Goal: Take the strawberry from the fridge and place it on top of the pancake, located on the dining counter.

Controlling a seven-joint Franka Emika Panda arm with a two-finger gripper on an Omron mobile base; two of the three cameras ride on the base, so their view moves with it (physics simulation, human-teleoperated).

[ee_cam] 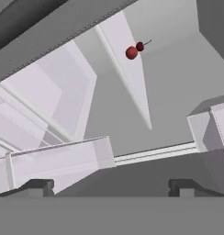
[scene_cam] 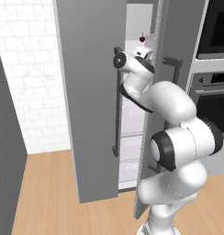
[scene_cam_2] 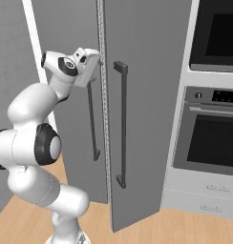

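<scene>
Strawberry [ee_cam: 131, 53] first: it sits deep inside the fridge [scene_cam: 91, 92], on a white shelf [ee_cam: 127, 64] that the hand view shows rolled on its side, and it lies just beside a darker cherry [ee_cam: 140, 46] with a thin stem, the two close enough that I cannot tell whether they touch. From the left base view the cherry pokes up on that same shelf just above the robot's wrist.

I judge this to be the door-opening step. The doors stand ajar, the arm [scene_cam: 173, 137] has its hand pushed into the gap between them, and the pincer [ee_cam: 111, 186] is spread wide with nothing between its fingertips [ee_cam: 38, 185]. The berry is well apart from those tips.

The next move, as I see it, calls for pushing the right door further open before going for the brighter fruit, which is tiny and round and could roll or squirt out.

Trouble spots: the cherry could be caught or knocked instead; the clear door bins [ee_cam: 58, 160] sit near the hand; and the door edges leave the wrist little room. To the right of the fridge stands a wall oven [scene_cam_2: 211, 128], out of the way.
</scene>
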